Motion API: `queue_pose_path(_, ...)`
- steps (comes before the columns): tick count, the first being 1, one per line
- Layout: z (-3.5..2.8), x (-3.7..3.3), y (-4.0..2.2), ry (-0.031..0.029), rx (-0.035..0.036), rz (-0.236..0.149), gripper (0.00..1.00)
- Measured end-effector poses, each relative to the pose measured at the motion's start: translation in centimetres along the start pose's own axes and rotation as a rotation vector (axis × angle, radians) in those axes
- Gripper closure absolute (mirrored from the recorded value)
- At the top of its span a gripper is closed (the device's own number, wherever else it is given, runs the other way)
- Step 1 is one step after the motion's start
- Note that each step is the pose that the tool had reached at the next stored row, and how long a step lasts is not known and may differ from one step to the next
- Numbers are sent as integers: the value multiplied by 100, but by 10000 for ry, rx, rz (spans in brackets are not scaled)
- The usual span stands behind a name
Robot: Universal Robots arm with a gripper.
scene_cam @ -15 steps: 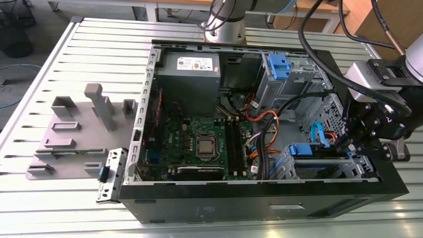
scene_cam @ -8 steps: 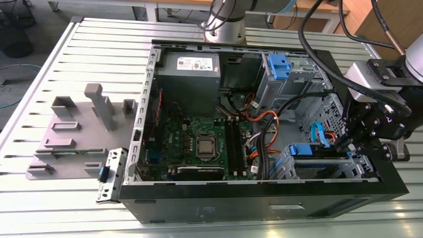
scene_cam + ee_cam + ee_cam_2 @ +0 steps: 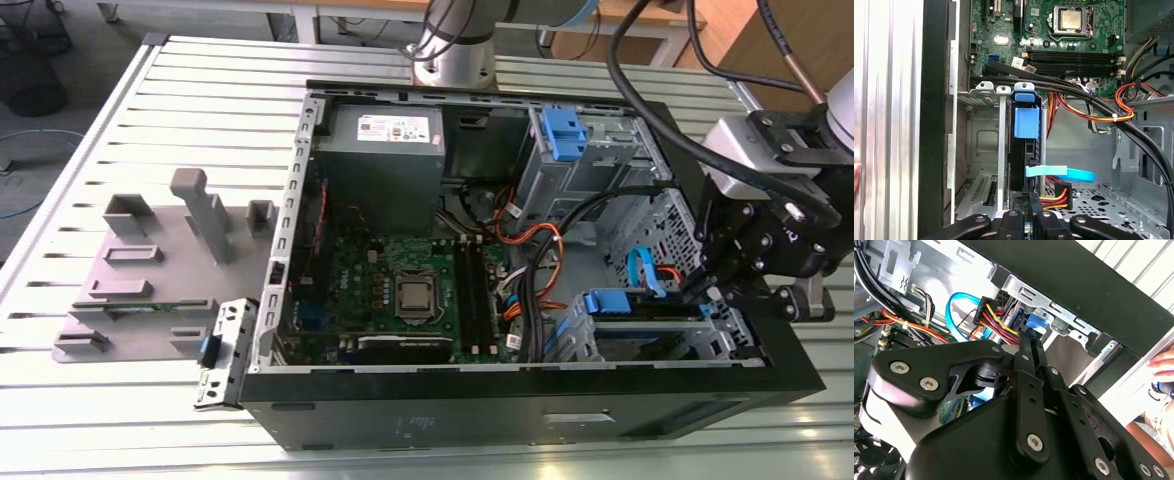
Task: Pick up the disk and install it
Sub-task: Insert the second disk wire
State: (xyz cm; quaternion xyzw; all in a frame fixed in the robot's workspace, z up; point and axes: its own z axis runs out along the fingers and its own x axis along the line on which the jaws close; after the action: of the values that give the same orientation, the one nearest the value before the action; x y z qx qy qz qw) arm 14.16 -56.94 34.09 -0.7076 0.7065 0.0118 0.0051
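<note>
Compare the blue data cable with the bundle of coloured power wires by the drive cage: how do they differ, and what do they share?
The blue cable is one flat, wide band; the power wires are several thin, separate strands. The blue cable is a single colour throughout; the power wires are red, yellow, orange and black. Both lie inside the open computer case and reach the same spot beside the drive cage.

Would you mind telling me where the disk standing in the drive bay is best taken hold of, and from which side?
Probably pinch the disk across its flat faces at the exposed blue-framed edge, coming in through the case's open side. It stands on edge between the bay walls, so only that edge looks reachable, and black cables crowd one end.
</note>
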Motion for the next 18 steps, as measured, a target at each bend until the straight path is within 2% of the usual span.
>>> queue_pose_path(12, -2, -3, 6, 5, 0, 2, 84)
queue_pose_path(18, 2, -49, 24, 3, 0, 31, 84)
